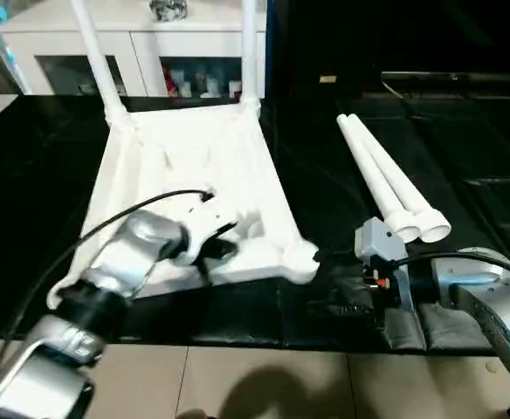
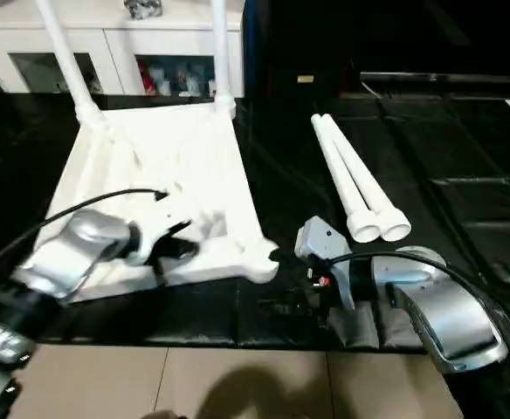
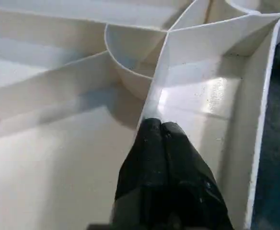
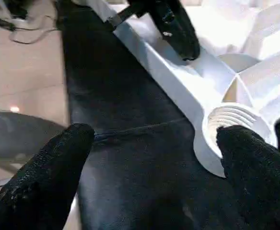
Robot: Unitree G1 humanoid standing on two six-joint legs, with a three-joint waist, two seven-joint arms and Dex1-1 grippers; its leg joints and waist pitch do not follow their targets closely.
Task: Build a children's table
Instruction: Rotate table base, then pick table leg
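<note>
Left eye view: table top point(image 1: 194, 175) lies underside up on the black mat point(image 1: 28, 175), two legs point(image 1: 98, 61) standing in its far corner sockets. Two loose legs point(image 1: 386, 179) lie side by side to its right, long axes running away. Left gripper point(image 3: 161, 132), fingers together, touches a rib; right gripper point(image 4: 154, 158), fingers apart, is close to the empty threaded near socket point(image 4: 233, 122) beside the mat's front edge.

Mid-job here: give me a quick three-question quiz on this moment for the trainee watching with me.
1. How many legs lie loose on the black mat?
2. True or false: the left gripper is wide open above the table top.
3. Which gripper has the threaded corner socket close in front of it: A left, B right?

Key: 1. Two; two more stand in the far sockets. 2. False; it is shut, at a rib. 3. B.
</note>
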